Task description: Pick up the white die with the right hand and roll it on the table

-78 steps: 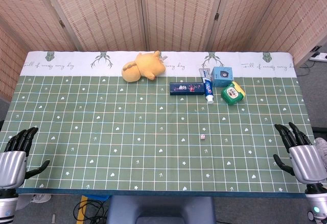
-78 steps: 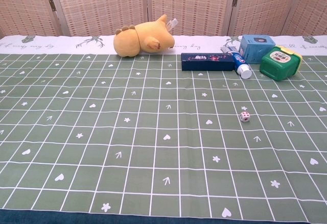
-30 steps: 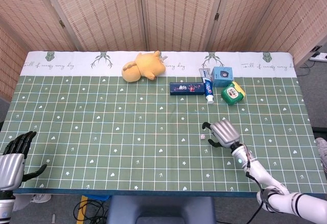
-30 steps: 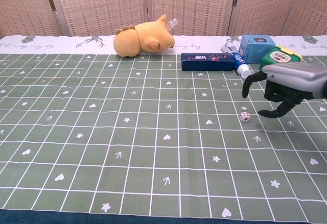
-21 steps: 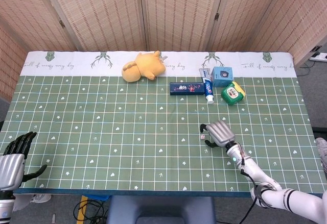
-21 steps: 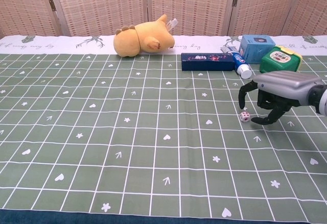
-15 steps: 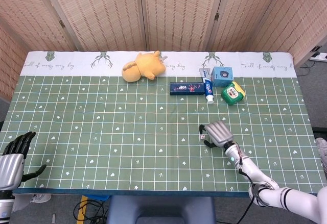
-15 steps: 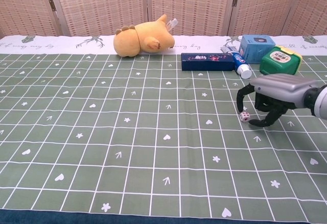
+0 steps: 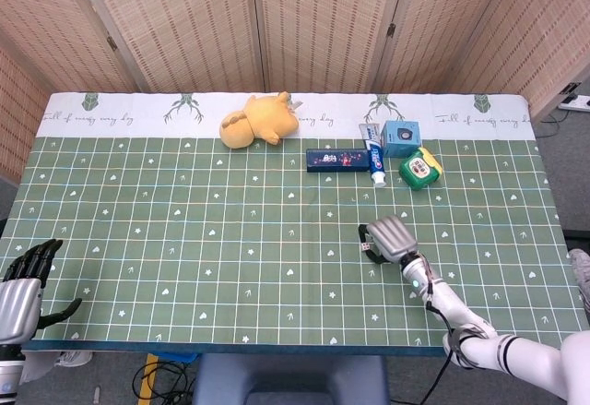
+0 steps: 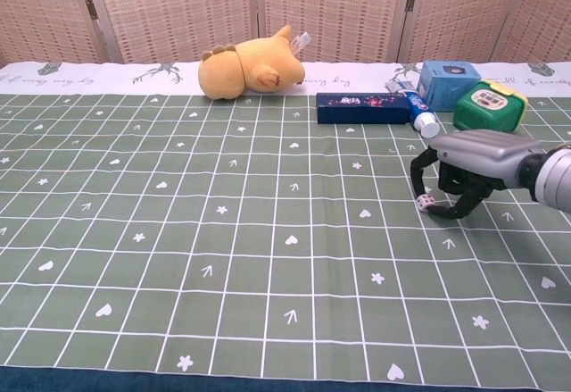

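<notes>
White die sits on the desk in front of the toothpaste tube, caged by the right robot hand, fingers closed around it in a pinch.

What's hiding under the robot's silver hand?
The white die sits on the tablecloth under the right hand, between its curled fingers. From overhead it still shows beside the palm.

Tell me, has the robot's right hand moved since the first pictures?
Yes. The right hand came in from the table's right edge toward the middle and now curls around the die, in front of the green box.
</notes>
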Robot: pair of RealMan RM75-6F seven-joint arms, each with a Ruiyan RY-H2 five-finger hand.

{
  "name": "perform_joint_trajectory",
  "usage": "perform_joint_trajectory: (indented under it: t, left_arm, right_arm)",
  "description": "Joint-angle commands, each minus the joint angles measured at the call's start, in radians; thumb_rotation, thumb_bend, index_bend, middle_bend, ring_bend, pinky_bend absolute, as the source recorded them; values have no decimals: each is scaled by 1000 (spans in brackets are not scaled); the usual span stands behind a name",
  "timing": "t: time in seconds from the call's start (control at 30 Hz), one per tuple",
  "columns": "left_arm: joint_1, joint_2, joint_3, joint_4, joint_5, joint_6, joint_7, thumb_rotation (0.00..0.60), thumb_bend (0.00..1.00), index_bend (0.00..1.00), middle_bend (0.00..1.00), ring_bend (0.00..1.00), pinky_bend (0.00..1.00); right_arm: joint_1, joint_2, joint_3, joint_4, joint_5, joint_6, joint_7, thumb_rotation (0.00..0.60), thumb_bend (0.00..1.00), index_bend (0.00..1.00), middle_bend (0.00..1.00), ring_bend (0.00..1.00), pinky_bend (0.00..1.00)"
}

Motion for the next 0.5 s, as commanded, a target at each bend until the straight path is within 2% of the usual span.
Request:
perform_joint_trajectory:
  t: [0.03,0.13,0.23,0.37,0.4,0.47,0.5]
  left_arm:
    - [1,1,1,0,0,0,0,600,195,93,106,113,180]
    - [1,4,2,-1,-2,-2,1,600,196,93,106,113,180]
    - [1,5,1,-4,-2,-2,1,600,195,93,106,113,180]
    - [-1,12,6,-18,0,-11,9,600,196,93,103,113,180]
    - [-1,14,7,-21,0,-11,10,600,196,93,102,113,180]
    - [0,18,6,-26,-3,-11,12,600,196,93,100,113,180]
    - [0,19,6,-28,-5,-13,13,600,195,93,100,113,180]
  right_arm:
    - [-1,14,-4,-15,-10,8,10,600,343,620,984,1000,1000]
    - [-8,46,1,-47,-18,38,13,600,343,624,984,1000,1000]
    - [-29,56,31,-70,-69,156,67,600,345,624,989,1000,1000]
    - [-65,47,79,-79,-173,375,240,600,345,599,993,1000,1000]
    - [-70,53,82,-82,-186,401,265,600,345,551,991,1000,1000]
    - [-82,80,84,-99,-200,431,282,600,342,273,983,1000,1000]
    - [-87,93,85,-107,-202,442,279,600,341,188,982,1000,1000]
